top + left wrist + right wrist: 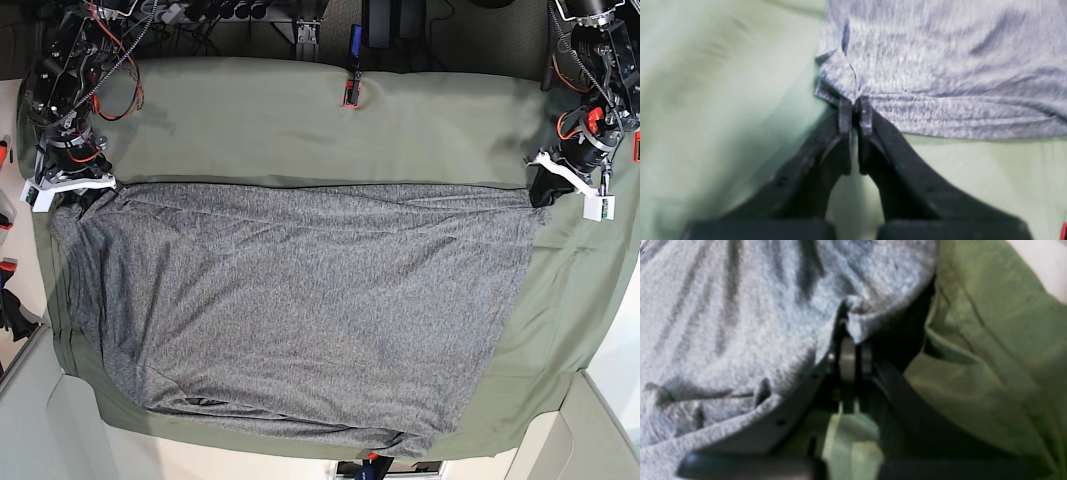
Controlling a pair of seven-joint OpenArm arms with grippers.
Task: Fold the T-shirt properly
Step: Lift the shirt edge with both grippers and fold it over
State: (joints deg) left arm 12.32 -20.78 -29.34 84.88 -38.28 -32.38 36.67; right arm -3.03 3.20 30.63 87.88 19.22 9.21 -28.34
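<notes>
On the green cloth covering the table: one grey T-shirt, spread flat and wrinkled, its far edge pulled into a straight line between two arms. Left gripper: jaws closed, pinching the shirt's corner hem. Right gripper: jaws closed on a bunched fold at the opposite corner.

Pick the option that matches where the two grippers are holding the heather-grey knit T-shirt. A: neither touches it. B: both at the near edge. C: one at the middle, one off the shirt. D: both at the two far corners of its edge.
D: the left gripper and right gripper are each shut on a far corner of the heather-grey knit T-shirt, which lies spread on the olive-green cloth sheet.
</notes>
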